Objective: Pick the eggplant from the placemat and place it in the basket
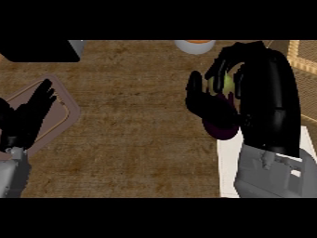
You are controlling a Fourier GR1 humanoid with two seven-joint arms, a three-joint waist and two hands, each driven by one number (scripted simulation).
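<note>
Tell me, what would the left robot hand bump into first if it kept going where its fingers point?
Probably nothing close: the left robot hand points up and rightward across bare counter. The dark box at the top edge lies roughly ahead, though depth is unclear.

We see the eggplant, dark purple with a green stem end uppermost, enclosed by the curled fingers of the right hand. It hangs above the white placemat; the woven basket lies at the far right.

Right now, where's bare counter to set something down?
Bare wood runs down the middle, between the brown tray under the left hand and the right hand, whose fingers curl round the eggplant. The right side is crowded: white placemat, basket.
</note>
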